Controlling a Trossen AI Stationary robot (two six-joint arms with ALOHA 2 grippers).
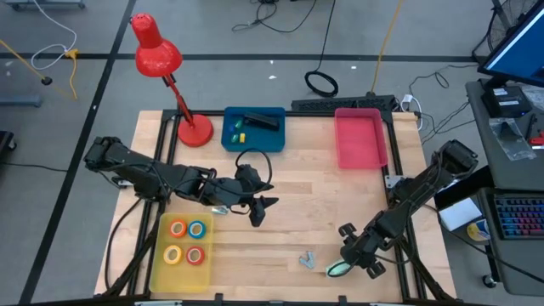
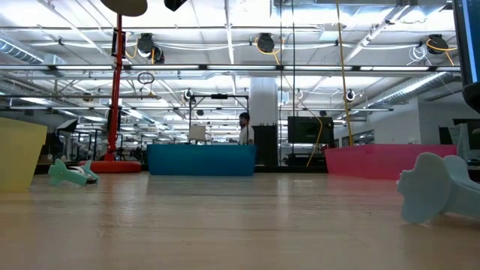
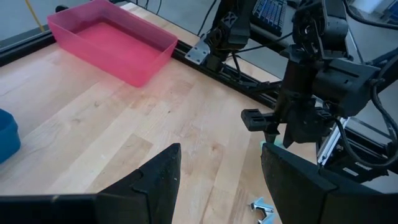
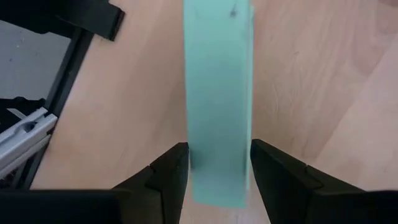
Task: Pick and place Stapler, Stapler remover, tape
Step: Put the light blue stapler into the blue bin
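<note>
My right claw (image 4: 217, 171) grasps the mint-green stapler (image 4: 217, 93) low at the near desk (image 1: 280, 238) edge. Narrow bite: risk of rotation or slip on lifting. Left claw (image 1: 259, 208) waits released mid-desk.

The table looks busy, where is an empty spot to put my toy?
Bare wood lies between the pink tray and the right gripper, and between the blue tray and that tray. It is crowded around the left gripper and yellow tray.

A lab hall: ceiling pipes (image 2: 225, 67), floor cables (image 1: 321, 82), workstation keyboard (image 1: 518, 217).
</note>
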